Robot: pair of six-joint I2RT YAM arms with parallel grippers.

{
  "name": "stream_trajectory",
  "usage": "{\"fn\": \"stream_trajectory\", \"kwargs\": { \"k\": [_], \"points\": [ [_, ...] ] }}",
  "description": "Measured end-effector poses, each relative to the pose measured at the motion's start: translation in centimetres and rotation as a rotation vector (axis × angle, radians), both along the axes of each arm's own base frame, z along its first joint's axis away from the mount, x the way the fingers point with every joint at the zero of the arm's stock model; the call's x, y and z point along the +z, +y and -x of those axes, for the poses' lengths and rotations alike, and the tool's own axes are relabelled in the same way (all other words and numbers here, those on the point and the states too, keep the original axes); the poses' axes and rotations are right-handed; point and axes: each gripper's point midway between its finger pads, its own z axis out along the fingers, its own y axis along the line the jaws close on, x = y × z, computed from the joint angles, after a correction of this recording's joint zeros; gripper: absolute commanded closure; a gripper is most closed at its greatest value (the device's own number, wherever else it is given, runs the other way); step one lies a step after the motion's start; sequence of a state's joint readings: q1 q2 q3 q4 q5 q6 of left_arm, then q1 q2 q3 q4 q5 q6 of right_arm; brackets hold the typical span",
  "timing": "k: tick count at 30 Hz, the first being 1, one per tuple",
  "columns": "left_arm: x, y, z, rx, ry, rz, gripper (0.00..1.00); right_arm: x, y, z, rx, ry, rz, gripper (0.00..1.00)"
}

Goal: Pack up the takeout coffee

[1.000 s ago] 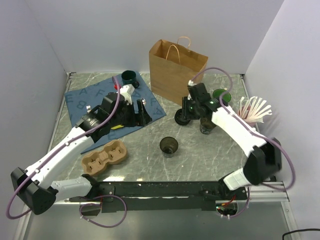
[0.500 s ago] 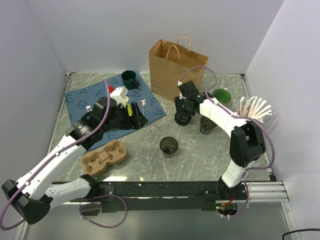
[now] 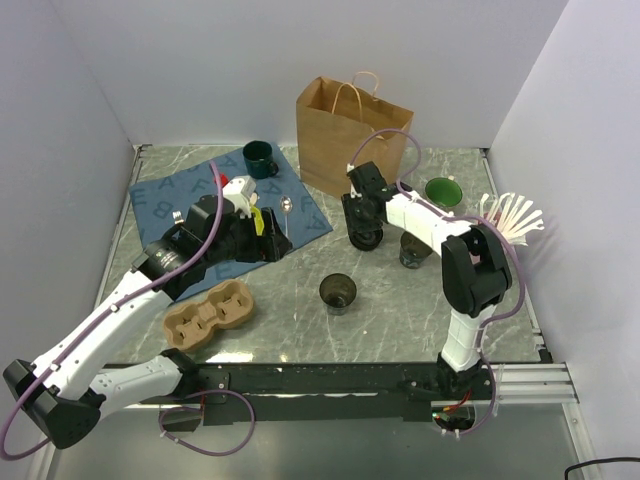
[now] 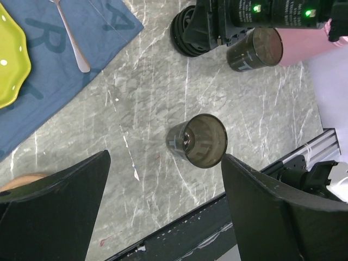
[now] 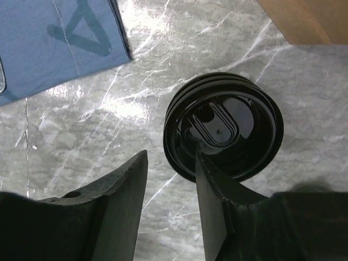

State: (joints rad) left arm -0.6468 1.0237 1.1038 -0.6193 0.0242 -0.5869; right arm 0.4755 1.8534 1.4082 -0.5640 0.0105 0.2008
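A stack of round black lids stands on the marble just in front of the brown paper bag (image 3: 345, 135). My right gripper (image 3: 360, 218) hangs right over it, open. One finger (image 5: 217, 206) overlaps the stack's left rim, the other (image 5: 109, 212) is over bare marble, and nothing sits between them. My left gripper (image 4: 166, 157) is wide open and empty above the marble near the mat's front corner, looking down on a lidless dark cup (image 4: 198, 140). In that view the stack of lids is half hidden by the right gripper.
A lidless dark cup (image 3: 338, 292) stands mid-table and another (image 3: 413, 252) beside the right arm. A cardboard cup carrier (image 3: 208, 313) lies front left. The blue mat (image 3: 170, 195) holds a green mug (image 3: 259, 157), yellow plate (image 3: 258, 220) and spoon (image 3: 287, 206). A green-lined mug (image 3: 441, 190) stands at the right.
My right gripper has swung left from beside the cup at the right to over the stack of black lids, and its forearm has folded in. My left arm drew back early on, then held still.
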Motion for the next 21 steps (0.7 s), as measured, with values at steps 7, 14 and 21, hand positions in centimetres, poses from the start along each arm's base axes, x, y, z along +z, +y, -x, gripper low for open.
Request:
{"fn": "stream_trajectory", "kwargs": {
  "k": [7, 14, 21],
  "points": [
    [0.3, -0.1, -0.2, 0.004, -0.006, 0.002, 0.1, -1.0, 0.0, -0.4, -0.011, 0.004, 0.009, 0.55],
    [0.0, -0.2, -0.4, 0.004, 0.002, -0.006, 0.1, -1.3, 0.0, -0.6, -0.016, 0.001, 0.017, 0.62],
    [0.4, -0.3, -0.6, 0.005, -0.004, -0.003, 0.1, -1.6, 0.1, -0.5, -0.014, 0.006, 0.022, 0.62]
  ]
}}
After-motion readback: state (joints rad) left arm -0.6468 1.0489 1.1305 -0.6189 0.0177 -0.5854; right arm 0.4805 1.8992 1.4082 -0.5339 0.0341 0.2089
